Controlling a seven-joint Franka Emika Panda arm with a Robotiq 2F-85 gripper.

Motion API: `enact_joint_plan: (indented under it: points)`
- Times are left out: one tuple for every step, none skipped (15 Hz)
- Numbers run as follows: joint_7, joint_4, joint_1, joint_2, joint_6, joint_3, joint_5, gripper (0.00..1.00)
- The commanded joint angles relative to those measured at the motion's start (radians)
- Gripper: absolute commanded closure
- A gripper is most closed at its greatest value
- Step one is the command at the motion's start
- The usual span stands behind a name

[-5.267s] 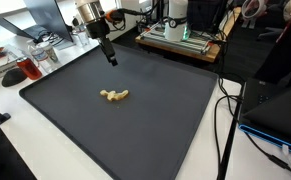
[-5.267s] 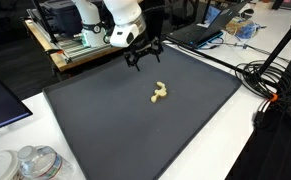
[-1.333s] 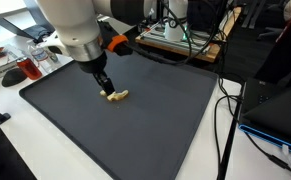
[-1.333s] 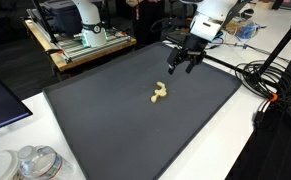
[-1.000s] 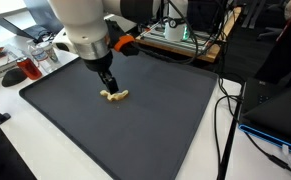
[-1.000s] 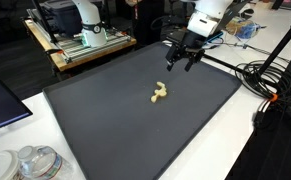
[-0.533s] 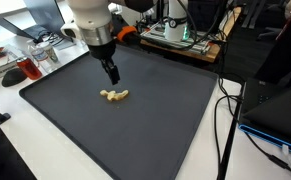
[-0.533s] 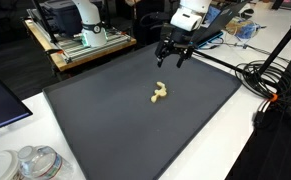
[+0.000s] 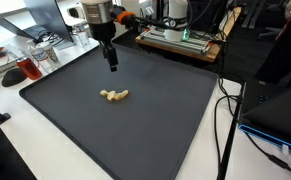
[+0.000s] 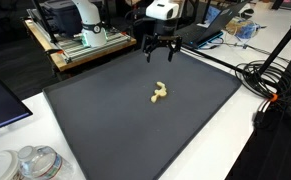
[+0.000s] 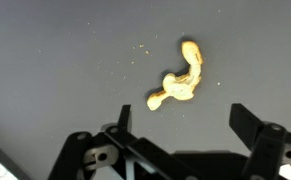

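A small tan, knobbly piece (image 9: 113, 96) lies alone near the middle of the dark grey mat (image 9: 165, 120); it also shows as the tan piece (image 10: 160, 94) and, from the wrist, as the tan piece (image 11: 180, 80). My gripper (image 9: 112, 63) hangs above the mat's far part, well above and behind the piece, also seen as the gripper (image 10: 161, 55). In the wrist view the gripper (image 11: 183, 122) stands open, its dark fingers wide apart with nothing between them and the piece just beyond the gap.
A white table (image 9: 15, 130) carries the mat. Cables (image 9: 225, 120) run along one side next to a laptop (image 9: 280, 115). A wooden rack with equipment (image 10: 80, 45) stands behind. A clear container and a lidded tub sit at a near corner, a red can beside the mat.
The arm has shifted a little and risen slightly over the mat's far part. The jaws stayed open and the piece has not moved.
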State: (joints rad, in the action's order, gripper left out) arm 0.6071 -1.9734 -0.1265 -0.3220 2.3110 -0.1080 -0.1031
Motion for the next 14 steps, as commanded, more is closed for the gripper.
enact_joint_plan:
  points:
    - [-0.087,-0.166,0.053,0.13,0.108,0.03,0.081,0.0]
    - [-0.118,-0.192,0.063,0.15,0.131,0.033,0.105,0.0]
    - [-0.155,-0.218,0.073,0.169,0.154,0.038,0.13,0.0]
    - [-0.206,-0.241,0.085,0.187,0.173,0.047,0.162,0.0]
    - [-0.254,-0.26,0.095,0.201,0.189,0.054,0.193,0.0]
    - [-0.3,-0.272,0.105,0.211,0.195,0.062,0.227,0.0]
    - [-0.337,-0.285,0.111,0.222,0.201,0.067,0.254,0.0]
    - [-0.383,-0.296,0.119,0.231,0.201,0.073,0.287,0.0]
    - [-0.417,-0.304,0.124,0.239,0.199,0.077,0.311,0.0]
    - [-0.446,-0.313,0.127,0.247,0.199,0.08,0.331,0.0]
    - [-0.472,-0.325,0.129,0.257,0.201,0.082,0.347,0.0]
    - [-0.5,-0.335,0.13,0.267,0.204,0.085,0.364,0.0]
    - [-0.514,-0.344,0.129,0.275,0.207,0.085,0.368,0.0]
    - [-0.53,-0.352,0.128,0.284,0.207,0.086,0.371,0.0]
